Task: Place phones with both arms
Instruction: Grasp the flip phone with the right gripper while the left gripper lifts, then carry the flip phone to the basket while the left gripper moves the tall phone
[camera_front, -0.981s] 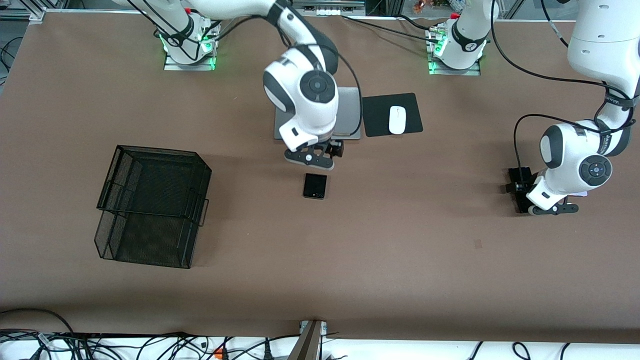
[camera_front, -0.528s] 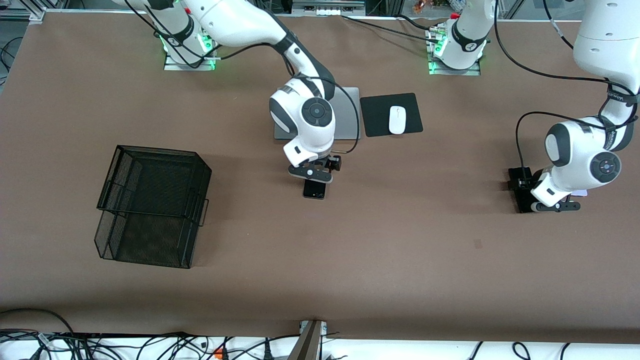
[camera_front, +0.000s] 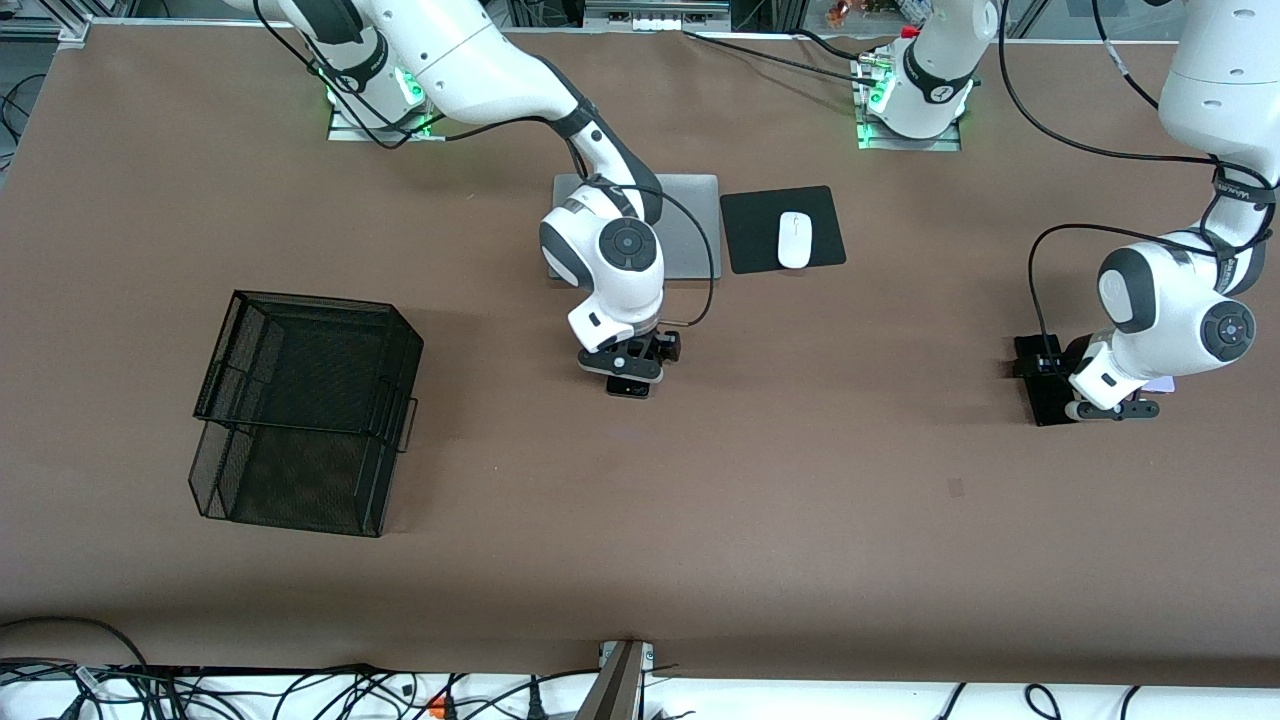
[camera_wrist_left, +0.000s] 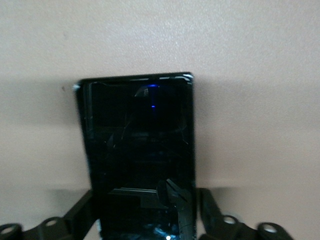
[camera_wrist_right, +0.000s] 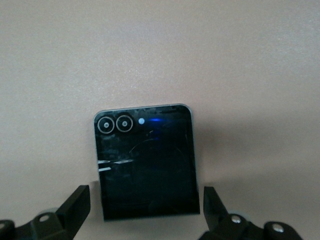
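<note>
A black wire basket (camera_front: 305, 412) sits on the brown worktop (camera_front: 800, 520), toward the right arm's end.

Next comes the right arm, reaching from its base down to the middle of the worktop. Its right gripper (camera_front: 622, 364) is low over the small black phone (camera_front: 629, 387), which lies flat on the worktop, nearer to the front camera than the grey laptop (camera_front: 685, 235). Most of this phone is hidden under the gripper in the front view. In the right wrist view the small black phone (camera_wrist_right: 146, 161) shows two round camera rings near one edge, and the gripper's two black fingers (camera_wrist_right: 75, 205) stand wide apart, one on each side of it. They do not touch it — bare worktop shows between each finger and the phone's edge.

Beside the laptop, toward the left arm's end, lies a black mouse pad (camera_front: 755, 240) with a white mouse (camera_front: 794, 239) on it.

Last comes the left arm, bent down at its end of the worktop. Its left gripper (camera_front: 1108, 408) is low over the long black phone (camera_front: 1040, 380), which lies flat on the worktop. In the left wrist view the long black phone (camera_wrist_left: 137, 145) runs between the two fingers (camera_wrist_left: 212, 210), which are spread apart on either side of it — very close to its long edges, but I cannot tell if they touch. A bit of the pale phone (camera_front: 1160, 384) peeks out just beside the left gripper; the arm hides the rest.
</note>
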